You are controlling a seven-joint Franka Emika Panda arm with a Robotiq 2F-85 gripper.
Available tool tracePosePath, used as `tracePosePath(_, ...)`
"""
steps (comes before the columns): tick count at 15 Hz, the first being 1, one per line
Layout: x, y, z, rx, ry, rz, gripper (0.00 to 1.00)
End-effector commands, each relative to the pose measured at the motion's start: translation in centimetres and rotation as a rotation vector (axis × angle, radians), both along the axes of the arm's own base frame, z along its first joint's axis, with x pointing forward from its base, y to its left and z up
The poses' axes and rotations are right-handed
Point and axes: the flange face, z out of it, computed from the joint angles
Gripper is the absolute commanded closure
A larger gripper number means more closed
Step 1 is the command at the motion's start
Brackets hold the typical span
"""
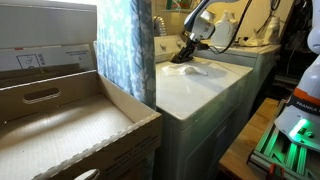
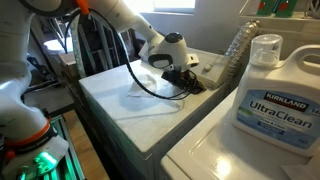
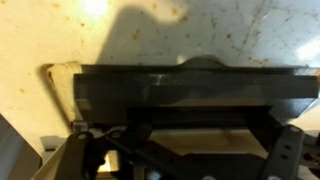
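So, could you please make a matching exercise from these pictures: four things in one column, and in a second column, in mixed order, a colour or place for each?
Things:
1. gripper
2. detergent jug
3. cardboard box
4. curtain

Descriptions:
A. brown, open at the top
B. blue patterned, hanging
C. black, low over the back of the white machine lid
D. pale, with a blue label

Pairs: 1-C, 2-D, 3-A, 4-B.
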Motion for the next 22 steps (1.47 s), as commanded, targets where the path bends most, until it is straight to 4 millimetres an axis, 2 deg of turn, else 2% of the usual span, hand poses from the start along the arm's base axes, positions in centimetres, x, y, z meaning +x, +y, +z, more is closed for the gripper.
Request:
tracePosePath(1, -0.1, -1.0, 0.6, 0.006, 0.005, -0.024, 0.00)
tracePosePath(4, -0.7, -1.5, 2.6, -0.002, -0.004, -0.020, 0.00)
tracePosePath(8, -1.4, -1.8, 3.6, -0.002, 0.050, 0.002, 0.00)
tracePosePath(11, -1.9, -1.9, 2.9, 0.005, 0.129, 0.042, 0.00)
tracePosePath(15, -1.7, -2.0, 1.4, 0.011, 0.136, 0.057, 0.00)
tracePosePath(20, -1.9, -1.9, 1.0, 0.005, 0.162, 0.070, 0.00)
tracePosePath(22, -2.3, -2.2, 1.7, 0.003, 0.177, 0.100, 0.00)
